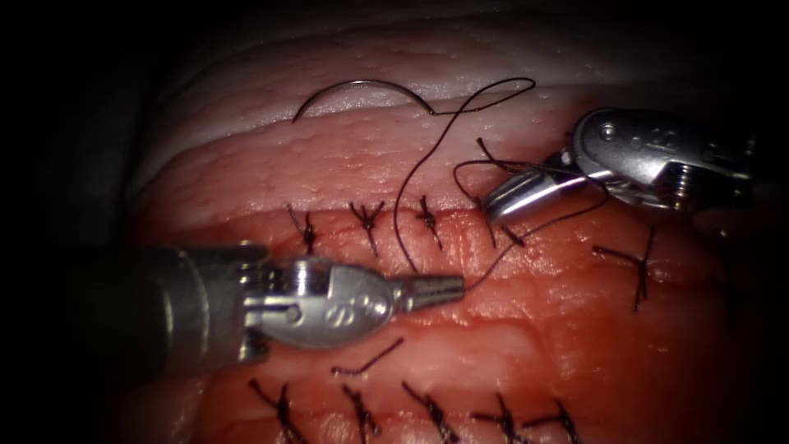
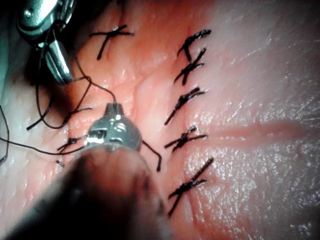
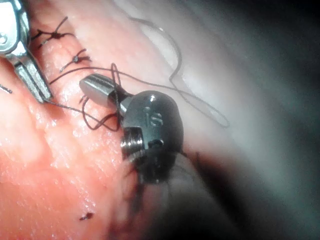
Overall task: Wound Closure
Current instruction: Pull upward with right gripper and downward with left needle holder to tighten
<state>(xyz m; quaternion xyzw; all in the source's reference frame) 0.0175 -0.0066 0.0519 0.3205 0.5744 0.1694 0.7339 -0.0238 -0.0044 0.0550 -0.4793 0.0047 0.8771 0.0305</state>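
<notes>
The curved needle (image 1: 362,82) lies free on the pale far part of the tissue (image 1: 534,329), not in it and held by neither tool. Its dark thread (image 1: 403,197) runs down past the stitched cut (image 1: 394,215). My left tool (image 1: 456,286) (image 2: 114,106) reaches in from the left, below the cut, with its jaws shut on the thread at their tip. From there the thread rises to my right tool (image 1: 493,207) (image 3: 92,86), which sits over the cut's right part. That tool's jaws are shut, with loops of thread wound around them.
Knotted stitches (image 1: 367,218) cross the cut, and a second row of stitches (image 1: 427,415) lies along the near edge. Another stitch (image 1: 637,265) sits at the right. A short cut end of thread (image 1: 367,360) lies below the left tool. Red fluid wets the tissue.
</notes>
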